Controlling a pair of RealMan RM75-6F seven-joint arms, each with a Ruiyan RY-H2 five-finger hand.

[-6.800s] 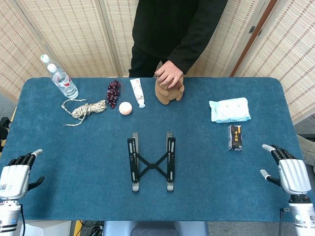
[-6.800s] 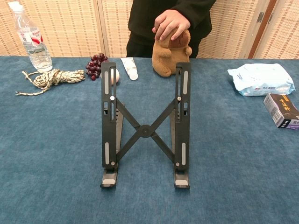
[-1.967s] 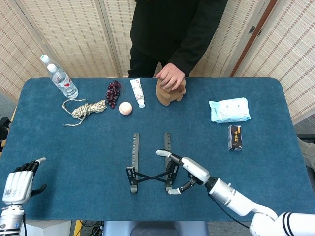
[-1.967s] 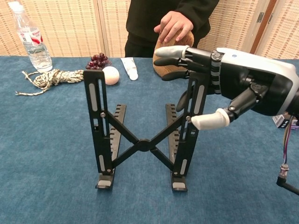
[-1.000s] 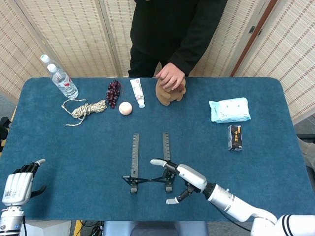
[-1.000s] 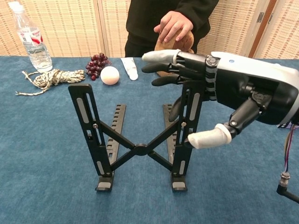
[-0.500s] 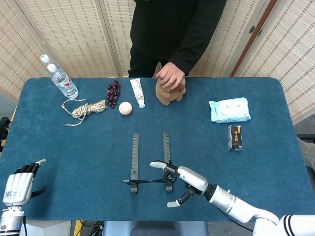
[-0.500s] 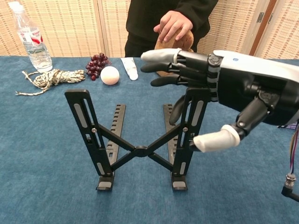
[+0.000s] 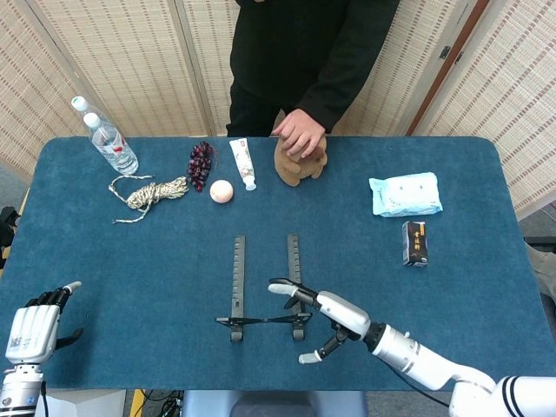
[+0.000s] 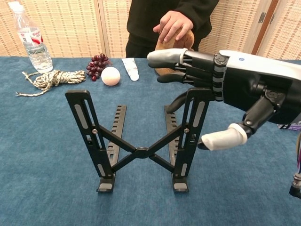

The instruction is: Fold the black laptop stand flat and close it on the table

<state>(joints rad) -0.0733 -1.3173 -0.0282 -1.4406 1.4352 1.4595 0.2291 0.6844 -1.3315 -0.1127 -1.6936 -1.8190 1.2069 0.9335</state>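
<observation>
Laptop stand [image 10: 141, 141] sits mid-worktop [image 9: 130, 261] nr the front edge, uprights raised, X-brace splayed. Right hand [image 10: 225, 89] at its right upright, fingers [image 10: 169, 57] spread w/ nothing gripped, thumb apart. Left hand [image 9: 30, 323] at front-left corner, fingers apart, well clear. Bare cloth either side of stand.

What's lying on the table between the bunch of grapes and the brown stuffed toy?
Head view: a pale ball and a white tube lie between the grapes and the stuffed toy.
</observation>
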